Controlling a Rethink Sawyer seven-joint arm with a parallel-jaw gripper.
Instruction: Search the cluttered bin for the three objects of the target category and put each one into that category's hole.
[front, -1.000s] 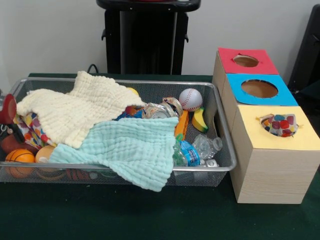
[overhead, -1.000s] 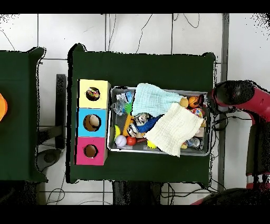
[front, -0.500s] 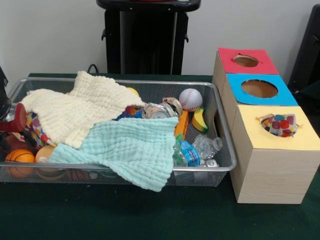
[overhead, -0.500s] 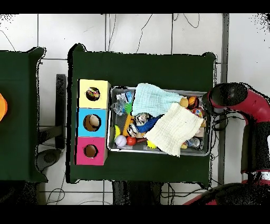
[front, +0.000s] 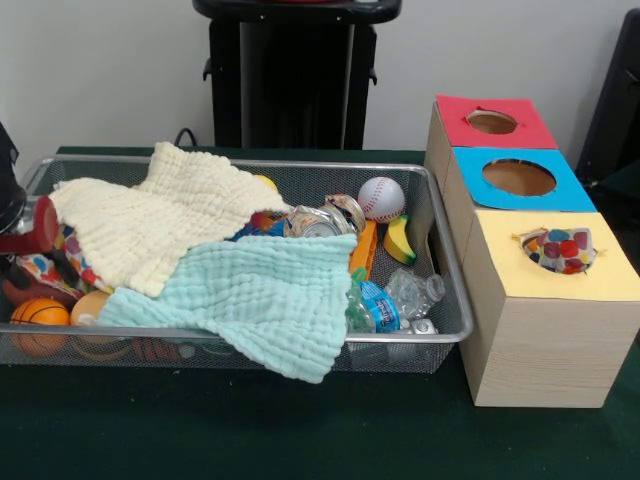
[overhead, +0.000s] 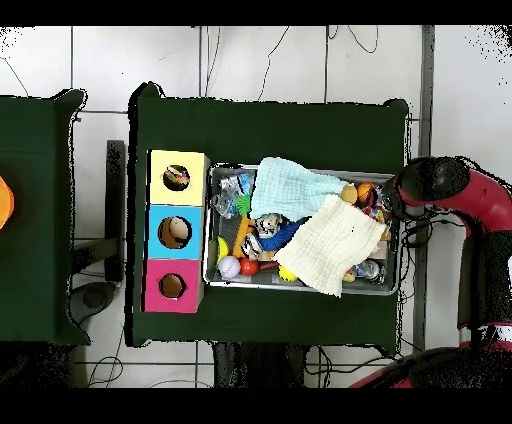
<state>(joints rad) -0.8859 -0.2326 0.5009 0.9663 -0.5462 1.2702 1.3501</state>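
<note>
The wire mesh bin (front: 240, 161) holds a cream waffle cloth (front: 150, 225) and a mint-green waffle cloth (front: 255, 295) over mixed clutter. A dotted white fabric piece (front: 48, 267) peeks out from under the cream cloth at the bin's left end. It also shows in the overhead view (overhead: 376, 213). Another dotted piece (front: 560, 250) sits in the yellow box's hole (overhead: 176, 178). My gripper (front: 22, 232) hangs over the bin's left end, right at the dotted piece there. In the overhead view the gripper (overhead: 386, 203) is at the bin's right end.
A baseball (front: 381, 198), banana toy (front: 400, 240), crushed plastic bottles (front: 395, 300), a can (front: 312, 222) and small orange balls (front: 40, 313) lie in the bin. The blue-faced box (front: 520, 178) and red-faced box (front: 492, 122) stand behind the yellow one.
The arm has swung in over the bin's end where the dotted piece lies, and the gripper has shifted slightly inward. The cream cloth's edge there has shifted slightly inward; the other cloth and objects have not moved.
</note>
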